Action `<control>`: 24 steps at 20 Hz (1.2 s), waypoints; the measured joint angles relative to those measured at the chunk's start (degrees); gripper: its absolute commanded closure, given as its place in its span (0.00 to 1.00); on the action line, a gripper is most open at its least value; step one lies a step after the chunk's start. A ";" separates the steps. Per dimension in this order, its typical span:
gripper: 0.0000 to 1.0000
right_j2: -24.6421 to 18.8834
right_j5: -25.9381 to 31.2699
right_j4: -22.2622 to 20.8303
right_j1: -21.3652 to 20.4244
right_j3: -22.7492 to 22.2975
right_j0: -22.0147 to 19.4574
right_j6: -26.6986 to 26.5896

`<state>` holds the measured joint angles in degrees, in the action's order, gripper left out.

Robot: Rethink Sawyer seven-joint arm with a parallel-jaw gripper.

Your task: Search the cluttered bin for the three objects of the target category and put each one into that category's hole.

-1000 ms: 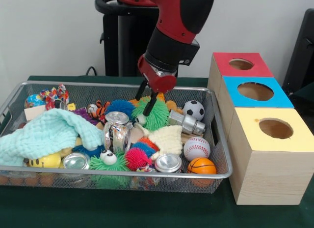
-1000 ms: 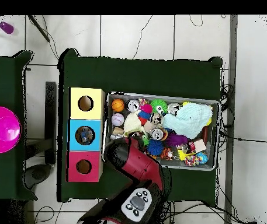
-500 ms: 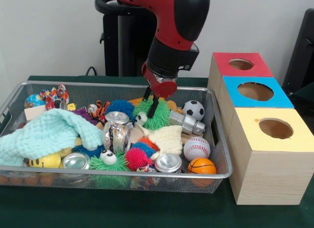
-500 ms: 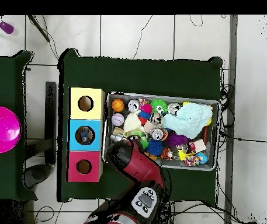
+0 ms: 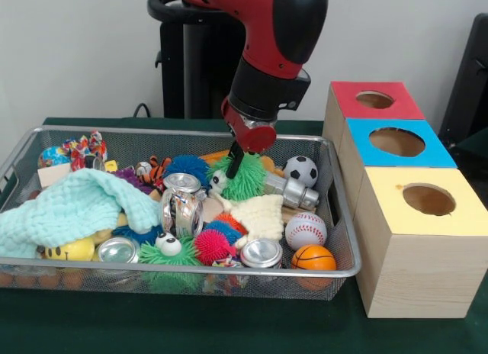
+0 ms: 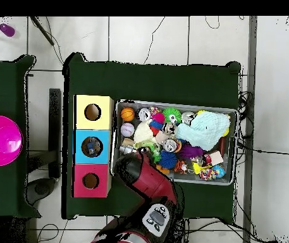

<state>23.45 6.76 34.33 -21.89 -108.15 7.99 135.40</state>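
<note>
A wire bin (image 5: 345, 239) holds mixed toys. My gripper (image 5: 233, 168) hangs at its far middle, with its tip pressed into a green fuzzy ball (image 5: 248, 180). Right of it lie a soccer ball (image 5: 300, 171) and a metal flask (image 5: 293, 191). A baseball (image 5: 306, 230) and a small basketball (image 5: 313, 257) sit near the front right corner. Beside the bin stand a red box (image 5: 374, 100), a blue box (image 5: 396, 143) and a yellow box (image 5: 428, 201), each with a round hole on top. In the overhead view the arm (image 6: 141, 172) covers the gripper.
A teal cloth (image 5: 72, 205) covers the bin's left half. Shiny cans (image 5: 181, 205) (image 5: 261, 253) (image 5: 117, 249), spiky balls (image 5: 213, 246) and a yellow smiley ball (image 5: 67, 251) crowd the front. From overhead, a pink round object (image 6: 0, 140) sits on a second table.
The gripper has come down and shifted slightly right, from just above the toys into the green fuzzy ball. The other toys have not moved.
</note>
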 measured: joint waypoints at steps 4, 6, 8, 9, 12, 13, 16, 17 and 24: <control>1.00 0.01 0.01 0.01 -0.31 0.00 0.24 0.00; 1.00 0.41 0.30 -0.01 -0.30 0.03 0.83 0.00; 1.00 1.71 1.94 -0.02 -0.26 0.34 2.04 0.00; 1.00 2.60 3.38 -0.02 -0.25 0.59 2.70 0.00; 1.00 5.70 10.92 -0.44 -0.65 1.52 4.66 0.00; 1.00 6.39 13.11 -0.73 -0.84 1.76 5.00 0.00; 1.00 8.63 21.54 -2.30 -2.00 2.81 5.67 0.00; 1.00 9.14 23.36 -2.78 -2.33 3.10 5.71 0.00; 1.00 11.61 30.04 -5.56 -4.68 4.43 5.39 0.00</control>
<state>35.06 36.80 28.77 -26.57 -103.72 13.38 135.40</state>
